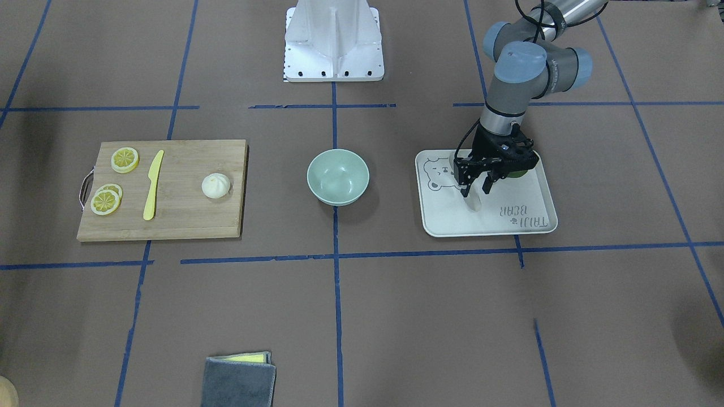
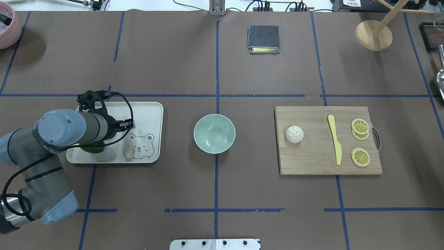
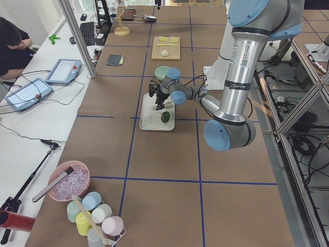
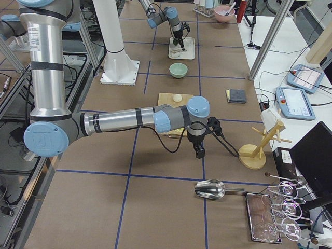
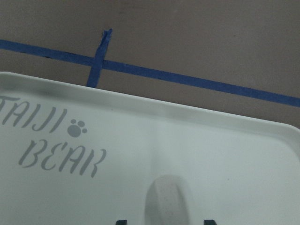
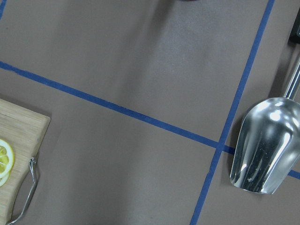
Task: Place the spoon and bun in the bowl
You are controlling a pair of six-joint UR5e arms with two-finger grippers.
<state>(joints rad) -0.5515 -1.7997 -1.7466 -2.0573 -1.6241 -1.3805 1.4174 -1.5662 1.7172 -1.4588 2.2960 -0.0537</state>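
The spoon (image 1: 474, 201) lay on the bear-print tray (image 1: 441, 215), its handle between the spread fingers of my left claw (image 1: 477, 190). That claw stood open over it and gripped nothing. The bowl (image 1: 338, 176) sat at mid-bench, between the tray and the cutting board (image 1: 186, 215). The bun (image 1: 216, 185) rested on that board, near the yellow knife (image 1: 153, 183). My right claw (image 4: 199, 150) hung above the bench past the board, near a metal scoop (image 4: 210, 189); it was open.
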